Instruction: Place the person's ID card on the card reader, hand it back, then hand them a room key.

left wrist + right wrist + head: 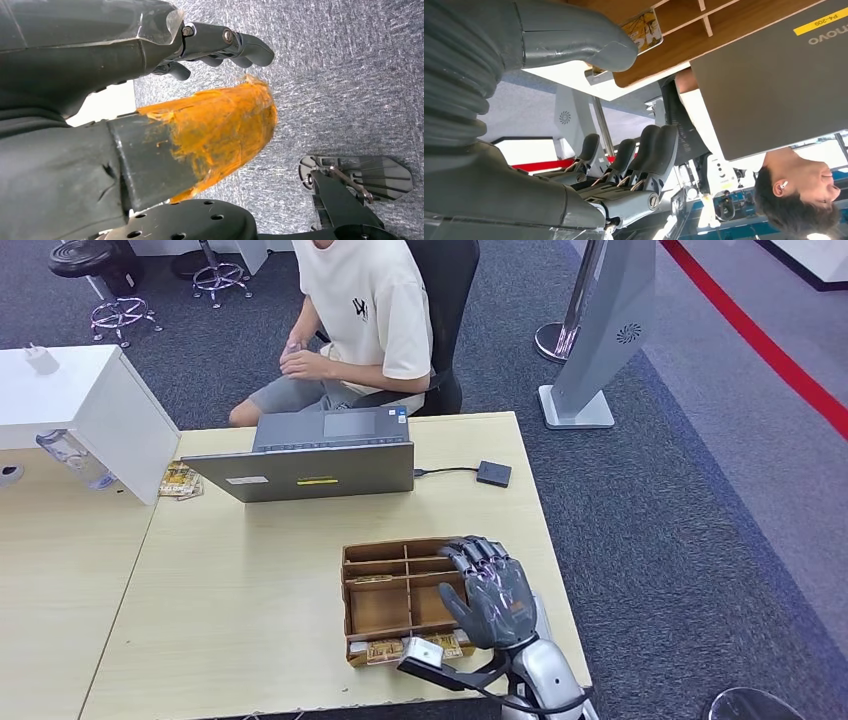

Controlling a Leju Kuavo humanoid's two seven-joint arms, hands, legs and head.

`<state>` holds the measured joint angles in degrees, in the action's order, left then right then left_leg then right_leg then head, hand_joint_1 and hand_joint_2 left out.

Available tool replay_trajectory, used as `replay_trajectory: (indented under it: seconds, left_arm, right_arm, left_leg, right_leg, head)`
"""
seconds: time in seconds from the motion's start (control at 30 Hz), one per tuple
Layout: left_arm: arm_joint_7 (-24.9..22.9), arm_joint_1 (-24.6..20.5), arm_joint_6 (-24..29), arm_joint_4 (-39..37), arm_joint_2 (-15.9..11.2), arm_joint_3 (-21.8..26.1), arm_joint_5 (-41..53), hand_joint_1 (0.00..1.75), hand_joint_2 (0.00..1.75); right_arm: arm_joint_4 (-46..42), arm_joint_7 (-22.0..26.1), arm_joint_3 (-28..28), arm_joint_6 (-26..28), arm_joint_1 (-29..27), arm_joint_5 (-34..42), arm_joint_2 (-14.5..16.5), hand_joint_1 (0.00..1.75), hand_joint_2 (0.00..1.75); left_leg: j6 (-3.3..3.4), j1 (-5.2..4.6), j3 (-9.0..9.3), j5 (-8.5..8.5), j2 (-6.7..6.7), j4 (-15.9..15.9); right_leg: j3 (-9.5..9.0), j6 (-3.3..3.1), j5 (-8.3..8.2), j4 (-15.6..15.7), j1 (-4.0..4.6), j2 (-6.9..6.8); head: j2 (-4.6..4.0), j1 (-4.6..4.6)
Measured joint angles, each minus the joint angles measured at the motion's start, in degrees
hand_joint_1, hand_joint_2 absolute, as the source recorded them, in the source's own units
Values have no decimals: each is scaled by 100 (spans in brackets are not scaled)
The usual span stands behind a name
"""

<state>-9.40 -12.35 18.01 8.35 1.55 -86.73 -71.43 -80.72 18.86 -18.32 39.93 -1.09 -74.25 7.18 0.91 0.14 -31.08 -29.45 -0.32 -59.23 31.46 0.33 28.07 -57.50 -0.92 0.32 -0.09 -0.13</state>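
Observation:
My right hand [490, 590] hovers over the right side of a wooden compartment tray [378, 608], fingers spread and nothing in it. The right wrist view shows its thumb [574, 42] and fingers [629, 162] wide apart, with the tray [684, 35] beyond. Yellow-printed key cards [415, 648] lie in the tray's front slot, one key card [644, 30] near my thumb. The black card reader [493, 473] sits at the table's far right, cabled to the laptop [310, 468]. The person [360, 310] sits behind it, hands together [298, 358]. My left hand [220, 45] hangs over carpet, holding nothing.
A white cabinet [90, 410] stands at the left with a clear bottle [72, 458] and a small packet [180, 480] beside it. A grey stand [600, 350] rises off the table's far right corner. The table edge [555, 560] runs just right of my hand.

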Motion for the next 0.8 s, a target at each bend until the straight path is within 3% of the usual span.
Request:
replay_trajectory:
  seconds: [0.07, 0.27, 0.8]
  left_arm:
    - [0, 0, 0, 0, 0, -1, -8, 0, 0]
    - [0, 1, 0, 0, 0, -2, -23, 0, 0]
    - [2, 0, -1, 0, 0, -14, -26, 0, 0]
  right_arm:
    - [26, 0, 3, -1, 16, 14, -4, 70, 175]
    - [156, -4, 7, -2, 78, 148, -19, 84, 175]
    - [564, -88, 7, -2, 291, 268, -44, 79, 175]
  left_leg:
    - [0, 0, 0, 0, 0, 0]
    - [0, 0, 0, 0, 0, 0]
    - [0, 0, 0, 0, 0, 0]
  right_leg:
    - [0, 0, 0, 0, 0, 0]
    - [0, 0, 0, 0, 0, 0]
    - [0, 0, 0, 0, 0, 0]
  head:
    - [0, 0]
    - [0, 0]
    - [0, 0]
